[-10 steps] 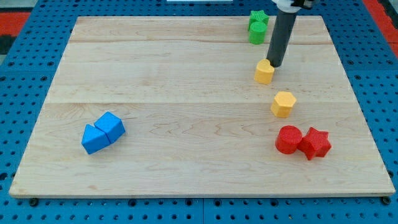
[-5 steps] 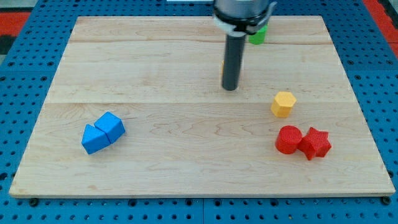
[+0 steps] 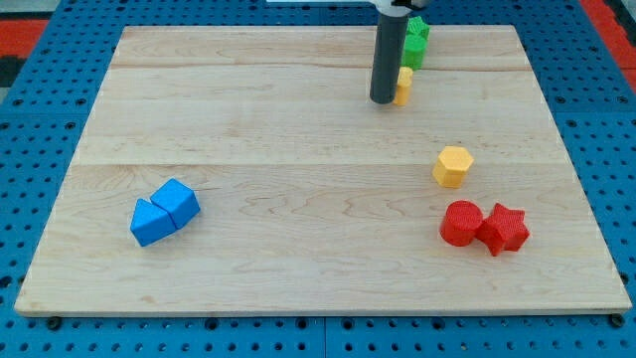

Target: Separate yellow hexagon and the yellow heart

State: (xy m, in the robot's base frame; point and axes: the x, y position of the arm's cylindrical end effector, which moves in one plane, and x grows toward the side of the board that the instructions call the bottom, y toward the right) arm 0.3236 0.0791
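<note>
Underneath everything: a pale wooden board lies on a blue pegboard table, with red showing at the view's top corners.
Tip: my tip sits near the view's top, right of centre; you will see a bare rod with no jaws, so nothing is clamped.
Yellow heart: the yellow heart touches the rod's right side, partly hidden behind it.
Yellow hexagon: the yellow hexagon lies well apart, lower and to the view's right.
Green blocks: the green blocks stand just above the heart.
Red blocks: the red cylinder touches the red star.
Blue blocks: the two blue blocks touch at the lower left.
</note>
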